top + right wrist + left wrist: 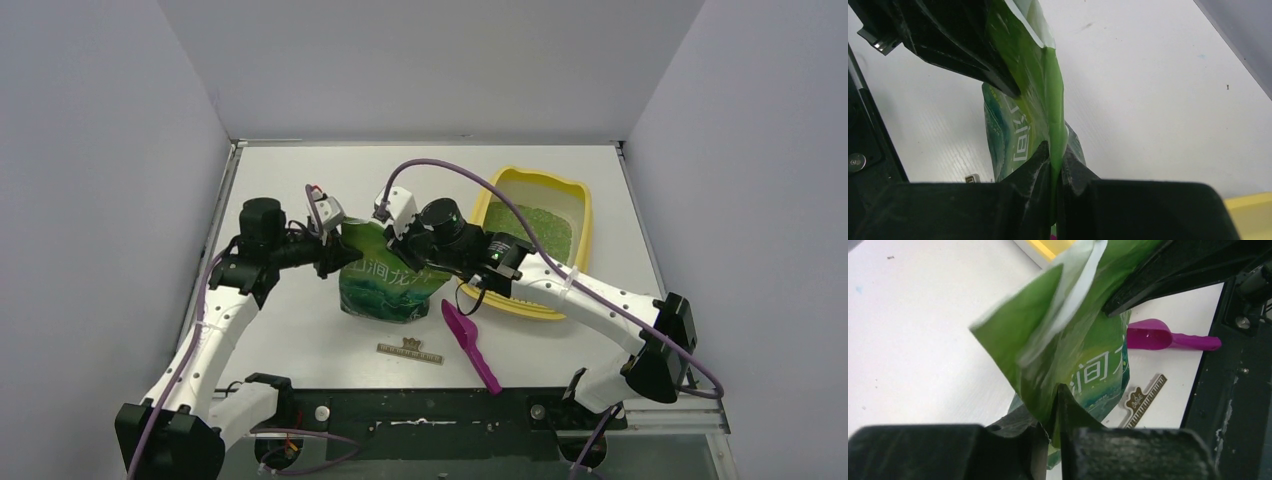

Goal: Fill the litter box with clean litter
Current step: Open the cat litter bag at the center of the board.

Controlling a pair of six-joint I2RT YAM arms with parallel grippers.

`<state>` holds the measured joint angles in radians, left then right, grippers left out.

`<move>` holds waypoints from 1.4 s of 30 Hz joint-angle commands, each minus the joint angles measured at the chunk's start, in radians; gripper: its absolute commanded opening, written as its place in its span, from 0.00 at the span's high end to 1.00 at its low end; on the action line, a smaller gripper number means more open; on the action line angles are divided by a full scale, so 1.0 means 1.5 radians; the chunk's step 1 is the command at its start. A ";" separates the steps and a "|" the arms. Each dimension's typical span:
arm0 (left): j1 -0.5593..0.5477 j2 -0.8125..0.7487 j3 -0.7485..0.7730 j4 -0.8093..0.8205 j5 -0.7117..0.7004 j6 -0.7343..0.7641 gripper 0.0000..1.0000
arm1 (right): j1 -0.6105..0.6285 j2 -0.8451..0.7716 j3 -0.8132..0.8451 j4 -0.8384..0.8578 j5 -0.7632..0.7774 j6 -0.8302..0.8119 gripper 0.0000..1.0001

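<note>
A green litter bag (385,285) is held upright, its top clamped by the left gripper (1055,412) and right gripper (1053,167); green litter (540,232) is seen in the yellow litter box (540,176).

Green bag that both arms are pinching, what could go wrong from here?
1. The left tool and right tool pinch only the thin top edge of the bag; the film may slip or tear if pulled apart or lifted.
2. The bag stands on the table beside the litter box, not over it, so tipping it here could spill its contents onto the table.
</note>
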<state>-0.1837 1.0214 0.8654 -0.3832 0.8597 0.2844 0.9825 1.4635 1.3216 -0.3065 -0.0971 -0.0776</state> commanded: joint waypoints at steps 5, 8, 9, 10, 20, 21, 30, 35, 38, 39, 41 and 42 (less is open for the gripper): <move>-0.011 0.002 0.008 -0.006 -0.098 0.046 1.00 | -0.048 -0.052 0.093 0.075 -0.161 0.061 0.91; -0.012 -0.027 -0.018 0.029 -0.096 0.046 1.00 | -0.112 -0.071 0.085 0.071 -0.217 0.129 0.63; -0.012 -0.041 -0.029 0.044 -0.094 0.043 1.00 | -0.135 -0.086 0.073 0.073 -0.220 0.148 0.57; -0.012 -0.049 -0.037 0.055 -0.093 0.039 1.00 | -0.155 -0.099 0.060 0.072 -0.218 0.163 0.53; -0.019 -0.055 -0.047 0.073 -0.073 0.034 1.00 | -0.255 -0.138 0.022 -0.086 -0.267 0.092 0.34; -0.020 -0.057 -0.048 0.073 -0.073 0.034 1.00 | -0.255 -0.134 0.022 -0.097 -0.275 0.085 0.33; -0.030 -0.062 -0.051 0.064 -0.084 0.043 1.00 | -0.247 -0.076 0.022 -0.135 -0.363 0.057 0.35; -0.033 -0.068 -0.053 0.061 -0.083 0.050 1.00 | -0.231 -0.042 0.038 -0.168 -0.363 0.020 0.40; -0.032 -0.071 -0.054 0.059 -0.074 0.052 1.00 | -0.220 -0.022 0.038 -0.170 -0.362 0.001 0.41; -0.033 -0.069 -0.054 0.060 -0.072 0.051 1.00 | -0.217 -0.016 0.037 -0.170 -0.364 -0.005 0.43; -0.033 -0.067 -0.051 0.055 -0.068 0.049 1.00 | -0.210 -0.006 0.037 -0.172 -0.378 -0.023 0.43; -0.034 -0.065 -0.049 0.053 -0.068 0.049 1.00 | -0.205 -0.001 0.035 -0.172 -0.378 -0.029 0.44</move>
<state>-0.2340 0.9329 0.7815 -0.3180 0.7570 0.3443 0.6514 1.4422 1.3464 -0.5774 -0.6254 -0.0544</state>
